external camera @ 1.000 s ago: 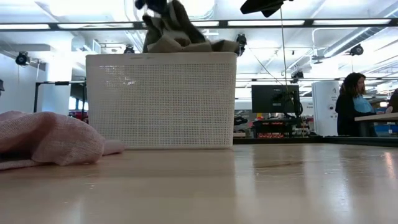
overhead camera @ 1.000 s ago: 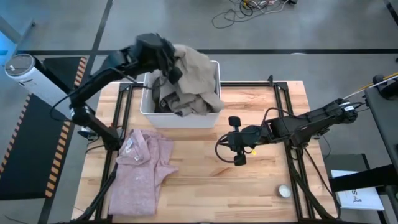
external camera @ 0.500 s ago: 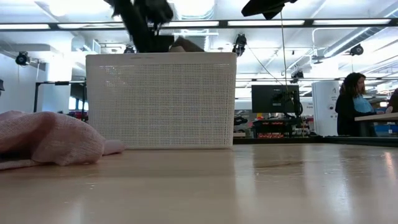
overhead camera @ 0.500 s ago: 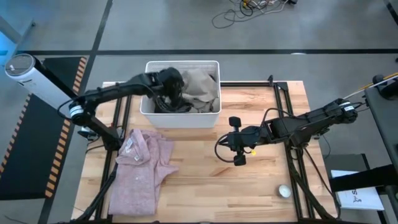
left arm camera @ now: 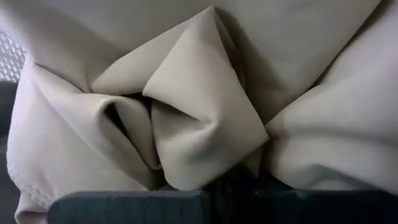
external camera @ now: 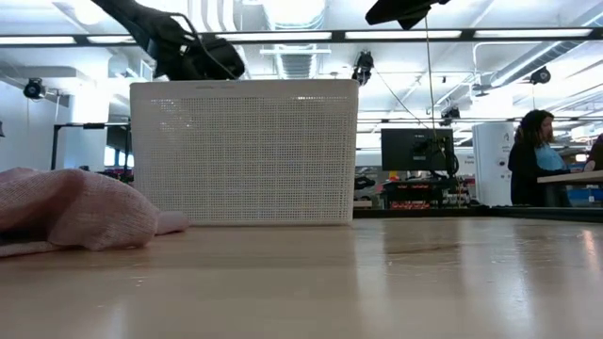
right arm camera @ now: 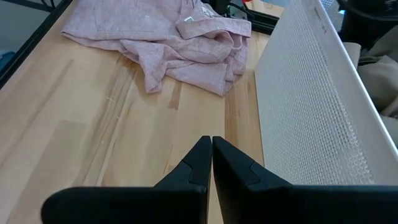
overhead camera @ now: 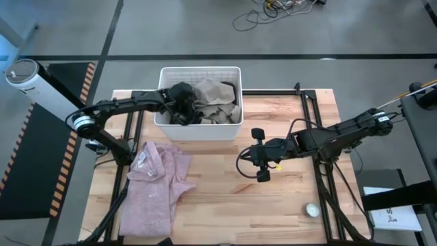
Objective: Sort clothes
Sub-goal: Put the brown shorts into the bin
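Note:
A khaki-tan garment [overhead camera: 217,102] lies bunched in the white plastic bin [overhead camera: 198,131], and its folds fill the left wrist view [left arm camera: 205,112]. Darker cloth [overhead camera: 175,117] lies at the bin's left side. My left gripper [overhead camera: 186,104] is down inside the bin, shut on the khaki garment. A pale pink collared shirt [overhead camera: 156,186] lies crumpled on the table's near left; it also shows in the right wrist view [right arm camera: 168,37]. My right gripper [right arm camera: 211,149] is shut and empty above the table's middle [overhead camera: 247,158]. My left gripper holds a bunched fold of the khaki garment [left arm camera: 211,165], whose creases run together toward the fingers. The cloth hides the fingertips, so the number of layers does not show. The gripper comes from the bin's left side, slanting down. The garment rests in the bin.
The bin [external camera: 245,151] stands at the table's far edge, left of middle. A small white round object [overhead camera: 312,210] sits near the table's near right corner. A person [external camera: 532,141] stands far behind the table. Bare wood lies between the pink shirt and my right gripper.
My left gripper has come down from high above the bin into it, carrying the khaki garment. The garment hung lifted over the bin's rim a second ago and now lies bunched inside the bin. My right arm has kept still.

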`<action>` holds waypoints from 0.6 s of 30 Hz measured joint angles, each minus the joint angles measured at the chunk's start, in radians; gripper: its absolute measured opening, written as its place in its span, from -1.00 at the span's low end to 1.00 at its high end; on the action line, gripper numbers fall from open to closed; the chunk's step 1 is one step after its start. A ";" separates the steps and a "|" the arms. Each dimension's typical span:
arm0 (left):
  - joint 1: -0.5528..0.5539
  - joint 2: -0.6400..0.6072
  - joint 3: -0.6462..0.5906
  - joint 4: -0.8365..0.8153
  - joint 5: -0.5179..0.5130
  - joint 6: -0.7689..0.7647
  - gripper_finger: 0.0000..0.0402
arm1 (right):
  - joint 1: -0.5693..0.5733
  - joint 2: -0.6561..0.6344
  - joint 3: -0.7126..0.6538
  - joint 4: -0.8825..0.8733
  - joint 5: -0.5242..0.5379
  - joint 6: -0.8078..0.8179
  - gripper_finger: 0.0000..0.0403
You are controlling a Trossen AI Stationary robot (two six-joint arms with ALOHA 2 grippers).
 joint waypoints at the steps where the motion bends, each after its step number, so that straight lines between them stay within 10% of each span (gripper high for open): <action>1: 0.007 0.000 -0.011 0.008 0.009 -0.001 -0.99 | 0.000 0.000 0.000 0.000 0.000 0.000 -1.00; 18: -0.020 -0.097 0.297 -0.289 0.021 -0.021 -0.06 | 0.000 0.000 0.000 -0.013 -0.001 0.016 -1.00</action>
